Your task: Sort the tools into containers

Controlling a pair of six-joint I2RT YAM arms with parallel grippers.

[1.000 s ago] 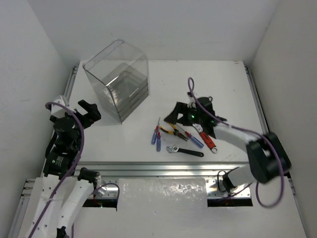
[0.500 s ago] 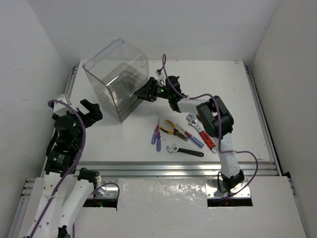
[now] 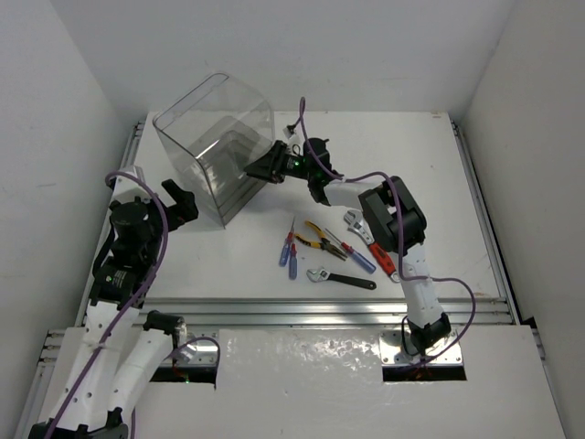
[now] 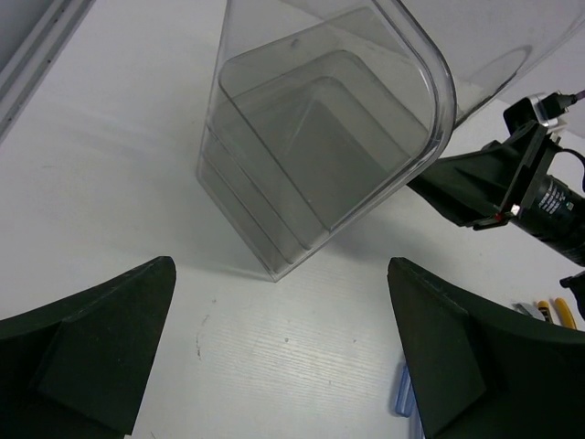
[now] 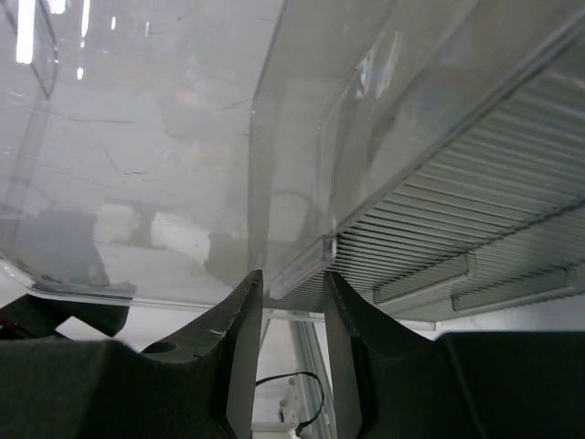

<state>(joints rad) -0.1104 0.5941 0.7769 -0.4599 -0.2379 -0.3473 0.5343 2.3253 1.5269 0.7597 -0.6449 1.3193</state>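
The clear plastic box (image 3: 215,146) stands at the far left of the white table (image 3: 430,165), tilted, with clear trays stacked inside it. In my left wrist view the box (image 4: 320,146) fills the upper middle of the picture, its rounded rim towards the camera.

The tools lie in a loose group near the middle of the table, well apart from the box and in front of it. From left to right I see two small screwdrivers (image 3: 287,249) side by side, yellow-handled pliers (image 3: 315,240), a blue-handled screwdriver (image 3: 362,259) and a red-handled silver wrench (image 3: 377,251). A black-handled wrench (image 3: 343,278) lies nearest to me.

The right gripper (image 3: 260,169) reaches across the table to the box's right side. In its own wrist view the right gripper (image 5: 292,283) has its two fingers drawn in to a narrow gap, pinched on a clear lip of the box (image 5: 183,137).

The left gripper (image 3: 174,203) hangs just left of the box. Its jaws are spread fully wide with nothing between them, and the left gripper (image 4: 281,265) faces the box's near corner.
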